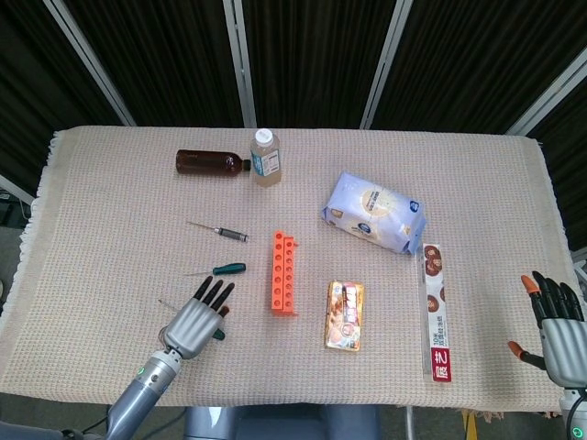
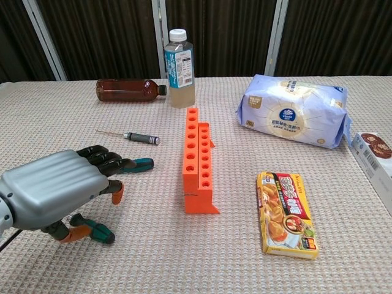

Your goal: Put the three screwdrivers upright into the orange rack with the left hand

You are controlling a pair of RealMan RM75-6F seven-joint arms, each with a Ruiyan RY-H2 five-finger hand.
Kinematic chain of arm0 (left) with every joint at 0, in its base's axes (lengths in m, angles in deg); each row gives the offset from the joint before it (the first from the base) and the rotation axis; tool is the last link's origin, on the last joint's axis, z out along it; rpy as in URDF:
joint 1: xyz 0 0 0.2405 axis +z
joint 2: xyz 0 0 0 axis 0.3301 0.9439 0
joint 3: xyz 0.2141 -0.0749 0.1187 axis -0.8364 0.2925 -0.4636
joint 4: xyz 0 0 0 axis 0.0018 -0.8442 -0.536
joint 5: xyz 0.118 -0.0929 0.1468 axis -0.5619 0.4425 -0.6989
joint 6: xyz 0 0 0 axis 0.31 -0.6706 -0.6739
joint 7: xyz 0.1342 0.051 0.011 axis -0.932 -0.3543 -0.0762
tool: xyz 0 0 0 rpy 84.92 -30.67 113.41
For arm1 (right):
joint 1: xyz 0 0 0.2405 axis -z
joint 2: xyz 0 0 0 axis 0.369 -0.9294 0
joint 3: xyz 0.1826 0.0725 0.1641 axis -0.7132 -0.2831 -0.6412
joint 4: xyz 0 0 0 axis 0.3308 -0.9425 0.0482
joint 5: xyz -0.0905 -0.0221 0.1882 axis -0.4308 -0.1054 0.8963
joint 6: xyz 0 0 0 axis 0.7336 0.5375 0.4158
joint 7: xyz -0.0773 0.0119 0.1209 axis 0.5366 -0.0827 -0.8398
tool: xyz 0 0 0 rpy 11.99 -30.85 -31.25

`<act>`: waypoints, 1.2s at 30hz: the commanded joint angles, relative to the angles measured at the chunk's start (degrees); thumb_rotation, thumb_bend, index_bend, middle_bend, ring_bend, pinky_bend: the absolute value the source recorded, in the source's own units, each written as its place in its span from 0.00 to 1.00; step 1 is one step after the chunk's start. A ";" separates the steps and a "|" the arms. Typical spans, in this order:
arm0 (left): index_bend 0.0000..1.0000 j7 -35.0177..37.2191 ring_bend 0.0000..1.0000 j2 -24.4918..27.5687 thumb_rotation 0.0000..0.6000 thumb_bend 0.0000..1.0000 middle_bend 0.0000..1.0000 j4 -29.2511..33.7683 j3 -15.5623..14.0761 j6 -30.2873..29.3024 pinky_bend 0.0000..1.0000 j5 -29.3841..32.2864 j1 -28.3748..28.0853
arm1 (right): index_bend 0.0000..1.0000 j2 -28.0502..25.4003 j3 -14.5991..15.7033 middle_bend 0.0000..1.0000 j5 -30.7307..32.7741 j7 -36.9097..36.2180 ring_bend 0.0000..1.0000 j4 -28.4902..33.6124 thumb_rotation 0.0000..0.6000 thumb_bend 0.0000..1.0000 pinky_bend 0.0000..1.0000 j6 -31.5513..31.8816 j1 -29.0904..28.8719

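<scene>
The orange rack [image 1: 283, 273] [image 2: 197, 159] stands mid-table with its holes empty. A dark-handled screwdriver [image 1: 229, 233] [image 2: 141, 138] lies left of it, further back. A green-handled screwdriver [image 1: 229, 269] [image 2: 139, 163] lies just beyond my left hand's fingertips. My left hand [image 1: 194, 316] [image 2: 55, 193] hovers palm down over a second green-handled screwdriver [image 2: 98, 232] [image 1: 217, 334], fingers stretched forward. Its thumb touches the handle, which lies on the cloth. My right hand [image 1: 550, 321] hovers at the table's right front corner, fingers spread and holding nothing.
A brown bottle [image 1: 209, 162] [image 2: 128, 90] lies at the back beside an upright clear bottle [image 1: 265, 158] [image 2: 179, 61]. A blue tissue pack [image 1: 374, 213] [image 2: 294, 116], a yellow box [image 1: 345, 315] [image 2: 286, 211] and a long narrow box [image 1: 435, 310] [image 2: 373, 153] lie right of the rack.
</scene>
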 commanded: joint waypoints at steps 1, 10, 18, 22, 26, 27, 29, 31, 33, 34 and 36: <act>0.33 -1.23 0.00 -1.11 1.00 0.29 0.00 -1.89 -1.42 -0.39 0.00 -2.00 0.49 | 0.00 0.10 0.04 0.00 0.12 0.00 0.00 0.00 1.00 0.00 0.00 -0.14 0.07; 0.31 0.16 0.00 -1.89 1.00 0.29 0.00 -2.29 -2.36 -0.09 0.00 -3.21 1.72 | 0.00 -0.15 0.23 0.00 0.14 0.19 0.00 0.14 1.00 0.00 0.00 -0.54 0.13; 0.36 -0.70 0.00 -4.33 1.00 0.28 0.00 -5.12 -2.49 -0.45 0.00 -4.56 3.03 | 0.00 -0.49 0.29 0.00 0.17 0.02 0.00 0.37 1.00 0.00 0.00 -0.85 0.13; 0.38 -0.82 0.00 -5.03 1.00 0.29 0.00 -5.73 -2.17 -0.50 0.00 -4.61 3.67 | 0.00 -0.44 0.31 0.00 0.47 -0.26 0.00 0.17 1.00 0.00 0.00 -0.99 0.30; 0.40 -0.93 0.00 -5.31 1.00 0.28 0.00 -5.82 -1.93 -0.56 0.00 -5.02 4.02 | 0.00 -0.46 0.32 0.00 0.43 -0.29 0.00 0.12 1.00 0.00 0.00 -1.18 0.23; 0.41 -0.78 0.00 -5.42 1.00 0.29 0.00 -5.91 -1.84 -0.68 0.00 -5.26 4.14 | 0.00 -0.47 0.32 0.00 0.44 -0.28 0.00 0.14 1.00 0.00 0.00 -1.23 0.22; 0.41 -0.65 0.00 -5.58 1.00 0.29 0.00 -6.14 -1.70 -0.75 0.00 -5.56 4.37 | 0.00 -0.49 0.31 0.00 0.48 -0.28 0.00 0.15 1.00 0.00 0.00 -1.27 0.23; 0.42 -0.63 0.00 -5.66 1.00 0.29 0.00 -6.33 -1.50 -0.54 0.00 -5.61 4.48 | 0.00 -0.48 0.27 0.00 0.60 -0.30 0.00 0.15 1.00 0.00 0.00 -1.34 0.24; 0.42 -0.63 0.00 -5.75 1.00 0.29 0.00 -6.46 -1.31 -0.42 0.00 -5.65 4.57 | 0.00 -0.48 0.23 0.00 0.67 -0.28 0.00 0.15 1.00 0.00 0.00 -1.40 0.23; 0.43 -0.61 0.00 -5.87 1.00 0.29 0.00 -6.72 -1.17 -0.34 0.00 -5.73 4.62 | 0.00 -0.48 0.22 0.00 0.72 -0.28 0.00 0.15 1.00 0.00 0.00 -1.45 0.23; 0.44 -0.68 0.00 -6.03 1.00 0.29 0.00 -6.94 -1.02 -0.21 0.00 -5.67 4.74 | 0.00 -0.45 0.20 0.00 0.74 -0.29 0.00 0.12 1.00 0.00 0.00 -1.51 0.21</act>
